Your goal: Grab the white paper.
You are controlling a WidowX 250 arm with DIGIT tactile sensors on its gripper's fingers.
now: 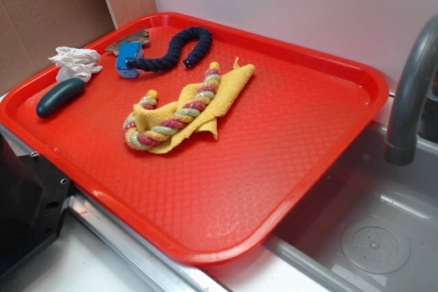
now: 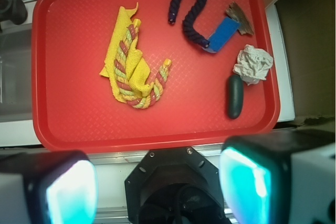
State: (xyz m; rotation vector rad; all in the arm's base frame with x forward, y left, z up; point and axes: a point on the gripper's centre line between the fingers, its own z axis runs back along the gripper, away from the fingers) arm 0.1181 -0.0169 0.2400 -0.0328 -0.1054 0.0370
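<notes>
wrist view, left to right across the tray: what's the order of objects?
Yellow cloth with the multicoloured braided rope lying on it → dark navy braided rope → blue rectangular block → dark green oblong piece → crumpled white paper wad, all on the red plastic tray.

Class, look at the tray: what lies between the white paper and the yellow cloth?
In the wrist view, bare red tray and one end of the multicoloured rope separate the white paper from the yellow cloth; the dark blue rope curves just above that stretch.
</notes>
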